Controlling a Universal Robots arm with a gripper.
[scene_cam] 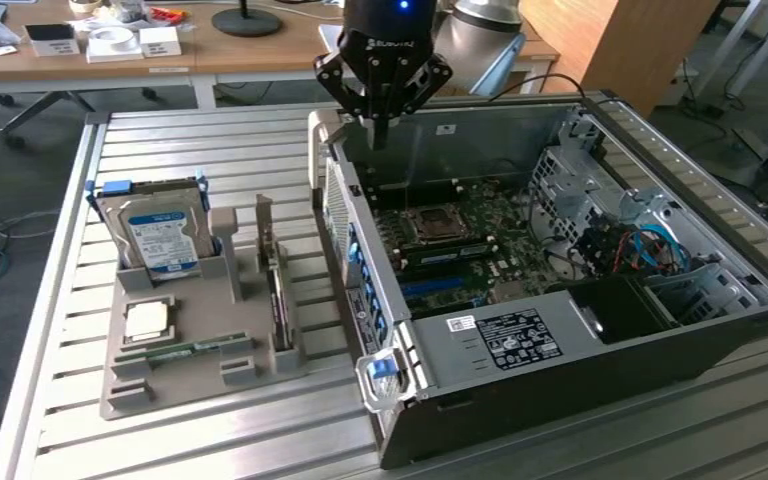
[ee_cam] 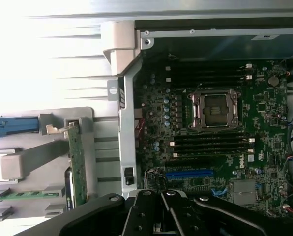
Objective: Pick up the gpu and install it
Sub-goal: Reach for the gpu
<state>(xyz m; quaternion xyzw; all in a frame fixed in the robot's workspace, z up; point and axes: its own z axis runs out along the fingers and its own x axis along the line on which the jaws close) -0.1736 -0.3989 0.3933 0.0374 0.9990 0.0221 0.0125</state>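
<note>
The gripper [scene_cam: 379, 138] is hovering with its jaws pressed together on nothing, over the far corner of the open computer case [scene_cam: 704, 330], just inside the case's slotted wall. The gpu [scene_cam: 277, 300] is sitting outside the case, near that same wall and well apart from the jaws. It is standing on its long edge in a slot of the grey parts holder [scene_cam: 177, 395]. Its long axis is running parallel to the slotted wall, and its silvery bracket end is pointing toward the corner where the gripper is hanging.

In the wrist view the card [ee_cam: 77, 167] is showing edge-on as a thin green strip. Its fan face may be the side turned away from the case, but that is hard to tell from this angle. The gripper's dark body is covering the card's far end and part of the motherboard [ee_cam: 264, 123] inside the case. The hard drive [scene_cam: 157, 235] is standing in the same holder, farther from the case than the gpu.
</note>
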